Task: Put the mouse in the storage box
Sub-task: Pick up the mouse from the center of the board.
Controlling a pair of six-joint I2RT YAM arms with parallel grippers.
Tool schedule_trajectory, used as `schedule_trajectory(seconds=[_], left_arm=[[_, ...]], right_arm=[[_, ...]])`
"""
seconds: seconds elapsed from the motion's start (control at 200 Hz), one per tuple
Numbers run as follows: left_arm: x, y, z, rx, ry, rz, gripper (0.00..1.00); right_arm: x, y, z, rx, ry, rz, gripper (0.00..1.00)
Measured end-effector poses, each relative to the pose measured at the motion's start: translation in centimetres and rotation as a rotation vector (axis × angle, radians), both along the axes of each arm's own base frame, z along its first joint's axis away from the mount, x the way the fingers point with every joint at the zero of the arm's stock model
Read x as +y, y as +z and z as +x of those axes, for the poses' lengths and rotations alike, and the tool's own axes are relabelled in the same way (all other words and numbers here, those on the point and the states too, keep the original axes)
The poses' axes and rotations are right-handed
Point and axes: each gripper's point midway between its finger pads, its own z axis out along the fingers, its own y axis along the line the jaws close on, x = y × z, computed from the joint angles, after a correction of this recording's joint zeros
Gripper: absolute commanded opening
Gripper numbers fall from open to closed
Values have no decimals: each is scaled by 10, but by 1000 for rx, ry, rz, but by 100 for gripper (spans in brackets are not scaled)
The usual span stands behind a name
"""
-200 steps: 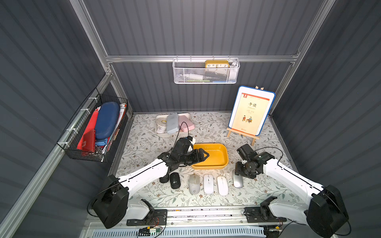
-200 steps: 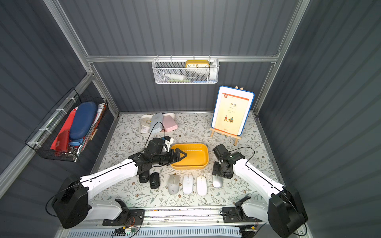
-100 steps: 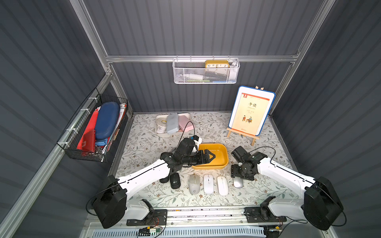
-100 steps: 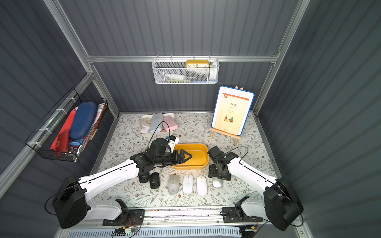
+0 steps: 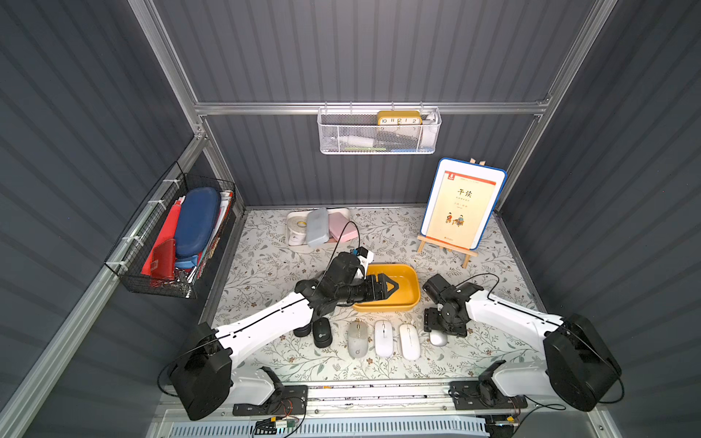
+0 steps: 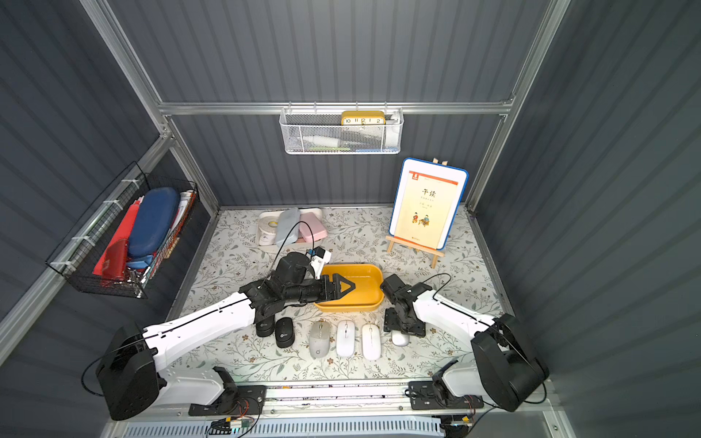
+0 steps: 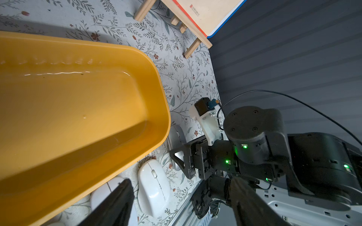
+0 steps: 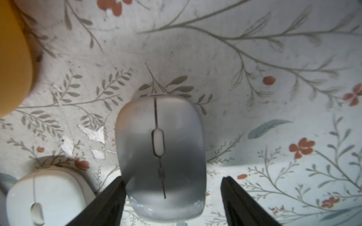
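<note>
Silver-grey plastic is what we are dealing with: the small silver-grey computer mouse with a smooth rounded shell is lying flat on the floral-printed table cover, at the end of the row of mice on the right arm's side, near the shallow yellow plastic storage box but outside it. The right gripper is hanging directly over its rear half with the jaws spread and nothing held. One black finger is standing in the gap between this mouse and the white oval mouse beside it, so close to the shell that we cannot tell whether it is touching; the other finger is standing clearly apart from the opposite side. The left gripper is hovering over the storage box, also spread and empty.

We are judging the mouse to be light and stiff, so little force is needed. The shell is looking glossy and is curving downward at the sides, so the fingers could be slipping upward and off. We are thinking the best hold is low on the two long sides, about the middle of the length, away from the scroll wheel.
</note>
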Motion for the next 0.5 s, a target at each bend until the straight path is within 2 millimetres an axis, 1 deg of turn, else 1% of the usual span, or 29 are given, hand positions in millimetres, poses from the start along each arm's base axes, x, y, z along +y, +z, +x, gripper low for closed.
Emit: schedule_trajectory(seconds=[0.175, 0.27, 0.415, 0.495], left_arm=[[0, 0, 0, 0, 0, 0, 81], [0, 0, 0, 0, 1, 0, 81], [0, 0, 0, 0, 1, 0, 81], [0, 0, 0, 0, 1, 1, 81]], right_arm=[[4, -10, 0, 18, 2, 14, 74], [4, -10, -1, 16, 1, 18, 72], [4, -10, -1, 14, 3, 15, 63], [3, -10, -1, 13, 4, 14, 60]])
